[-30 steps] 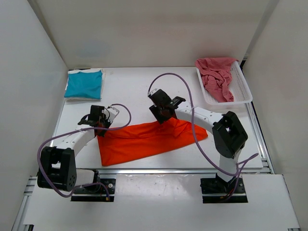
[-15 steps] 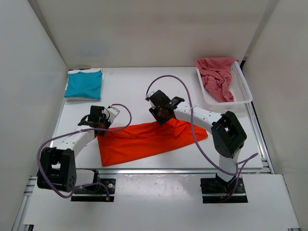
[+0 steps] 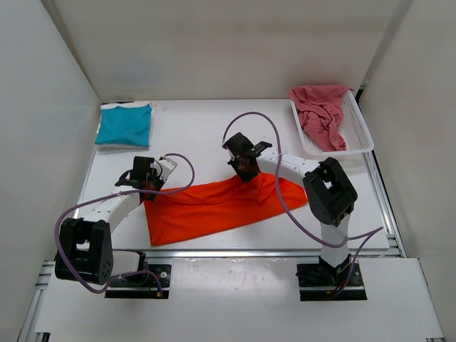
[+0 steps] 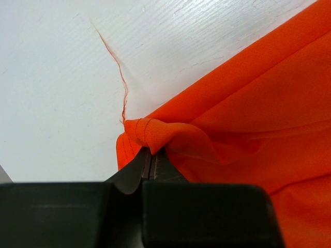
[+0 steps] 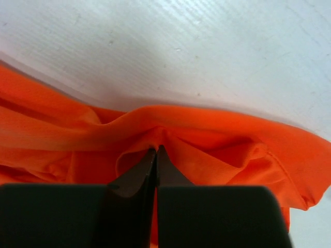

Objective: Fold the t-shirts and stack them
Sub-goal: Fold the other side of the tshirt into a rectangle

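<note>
The orange t-shirt (image 3: 214,205) lies flat across the table's front middle. My left gripper (image 3: 146,187) is shut on its far left corner (image 4: 147,132), where a loose orange thread (image 4: 120,72) trails onto the table. My right gripper (image 3: 246,173) is shut on a pinch of the shirt's far edge (image 5: 170,124), with the cloth puckered around the fingertips. A folded teal-blue t-shirt (image 3: 125,124) rests on a white one (image 3: 121,145) at the back left. The pinkish-red t-shirt (image 3: 322,110) lies crumpled in the basket.
A white mesh basket (image 3: 356,132) stands at the back right corner. White walls close in the table on three sides. Purple cables (image 3: 249,115) arch over both arms.
The right gripper has closed on the orange shirt's far edge after lowering slightly. The left gripper has kept its hold and place.
</note>
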You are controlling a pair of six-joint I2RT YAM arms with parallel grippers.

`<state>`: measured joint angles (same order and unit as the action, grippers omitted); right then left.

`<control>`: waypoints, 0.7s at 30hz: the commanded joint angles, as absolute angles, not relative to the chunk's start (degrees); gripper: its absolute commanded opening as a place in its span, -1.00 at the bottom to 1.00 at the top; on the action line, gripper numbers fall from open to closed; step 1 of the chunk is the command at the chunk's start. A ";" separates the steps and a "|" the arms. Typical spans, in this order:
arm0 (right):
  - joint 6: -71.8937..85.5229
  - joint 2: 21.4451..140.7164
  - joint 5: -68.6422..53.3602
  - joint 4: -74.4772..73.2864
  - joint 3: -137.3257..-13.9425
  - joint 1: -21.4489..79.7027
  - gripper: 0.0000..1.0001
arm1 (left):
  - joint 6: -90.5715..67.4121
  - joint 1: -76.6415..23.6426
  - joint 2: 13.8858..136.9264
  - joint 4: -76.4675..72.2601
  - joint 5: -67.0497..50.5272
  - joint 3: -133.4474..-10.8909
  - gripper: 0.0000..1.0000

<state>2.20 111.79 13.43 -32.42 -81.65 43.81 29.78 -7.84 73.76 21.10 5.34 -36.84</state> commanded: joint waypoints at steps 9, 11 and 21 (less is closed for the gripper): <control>-4.83 109.68 13.19 -28.04 -90.78 31.66 -1.00 | 29.80 -5.02 83.56 20.65 5.97 -50.16 -1.00; -5.71 110.56 11.08 -27.42 -92.89 28.93 -1.00 | 29.09 -4.13 87.42 21.70 6.59 -54.65 -1.00; -7.91 111.36 7.56 -24.61 -97.91 22.15 -1.00 | 26.54 -1.23 93.78 24.87 10.28 -64.52 -1.00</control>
